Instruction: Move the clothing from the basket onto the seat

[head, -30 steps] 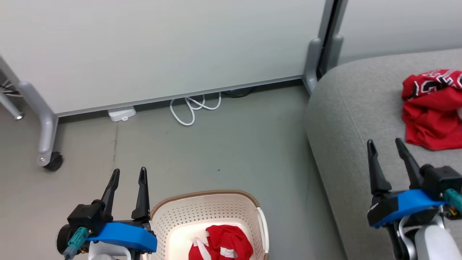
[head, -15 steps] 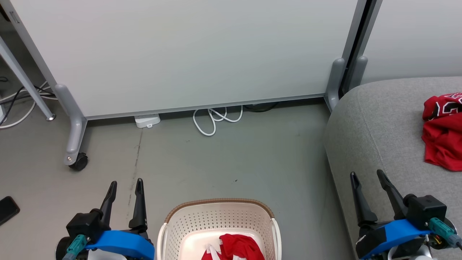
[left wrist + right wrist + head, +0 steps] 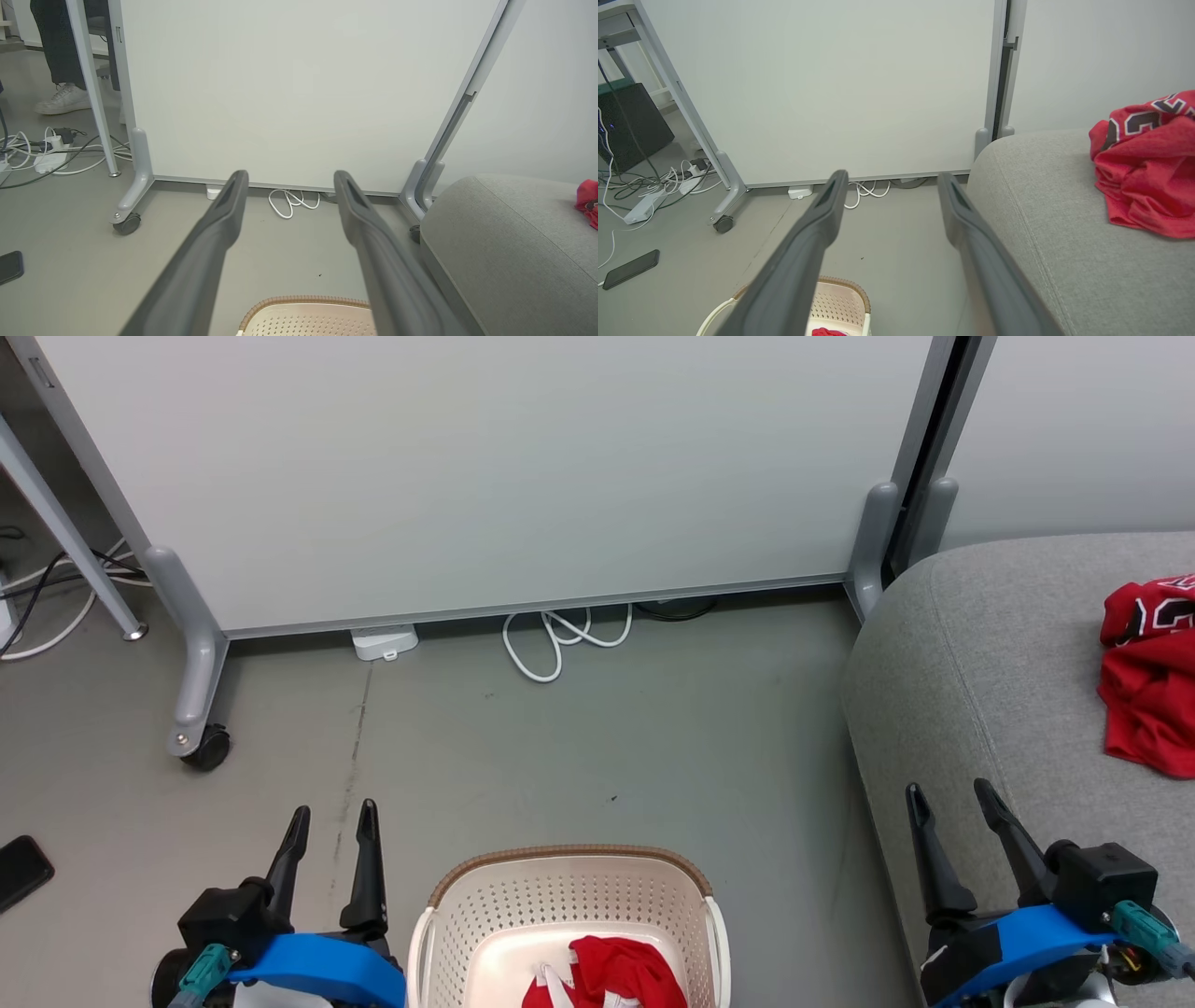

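One red garment [image 3: 611, 975] lies bunched in basket [image 3: 569, 850]; other garment [image 3: 1153, 700] lies on couch seat [image 3: 980, 691]. Left gripper [image 3: 334, 809] and right gripper [image 3: 948, 789] both spread wide, empty. Cloth likely soft, light, limp: pinch raised fold on top.

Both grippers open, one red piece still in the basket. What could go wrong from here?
The red garment lies low in the basket, cut off by the head view's bottom edge: a grab may miss or snag the perforated wall.
Released near the rounded edge of the seat, it could slide to the floor.
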`<state>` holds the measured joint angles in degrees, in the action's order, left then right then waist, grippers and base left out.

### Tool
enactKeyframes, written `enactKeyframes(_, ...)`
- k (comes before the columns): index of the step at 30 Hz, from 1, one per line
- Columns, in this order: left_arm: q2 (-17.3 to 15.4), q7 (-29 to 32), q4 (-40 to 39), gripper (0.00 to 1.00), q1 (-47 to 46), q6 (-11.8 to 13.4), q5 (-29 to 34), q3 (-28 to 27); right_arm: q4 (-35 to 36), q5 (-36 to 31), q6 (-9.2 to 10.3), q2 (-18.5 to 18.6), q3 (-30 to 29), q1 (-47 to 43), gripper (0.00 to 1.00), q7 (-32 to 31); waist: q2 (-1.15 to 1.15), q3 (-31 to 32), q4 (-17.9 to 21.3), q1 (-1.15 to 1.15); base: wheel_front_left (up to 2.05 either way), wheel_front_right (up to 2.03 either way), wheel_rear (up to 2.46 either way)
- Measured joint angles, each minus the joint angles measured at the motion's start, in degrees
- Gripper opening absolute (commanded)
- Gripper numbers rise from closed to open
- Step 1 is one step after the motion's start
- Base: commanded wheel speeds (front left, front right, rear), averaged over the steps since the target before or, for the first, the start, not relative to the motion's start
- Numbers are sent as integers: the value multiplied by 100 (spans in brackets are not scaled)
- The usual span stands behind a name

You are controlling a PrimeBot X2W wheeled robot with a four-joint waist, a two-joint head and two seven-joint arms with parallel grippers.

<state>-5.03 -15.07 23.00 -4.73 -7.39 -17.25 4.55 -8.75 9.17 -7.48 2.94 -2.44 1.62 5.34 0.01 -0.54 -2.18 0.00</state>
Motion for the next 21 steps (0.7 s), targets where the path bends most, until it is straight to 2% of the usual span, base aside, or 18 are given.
enactKeyframes(12, -24, 0, 30, 100, -2, 0, -25, 101, 18, 5, 0, 0, 52, 5, 100, -8, 0, -161, 18, 0, 0, 0, 0)
enactKeyframes(21, -31, 1, 470, 100, -286, 0, -42, 493, 147, 44, 0, -1, 188, 219, 100, -4, 0, -633, 210, 0, 0, 0, 0)
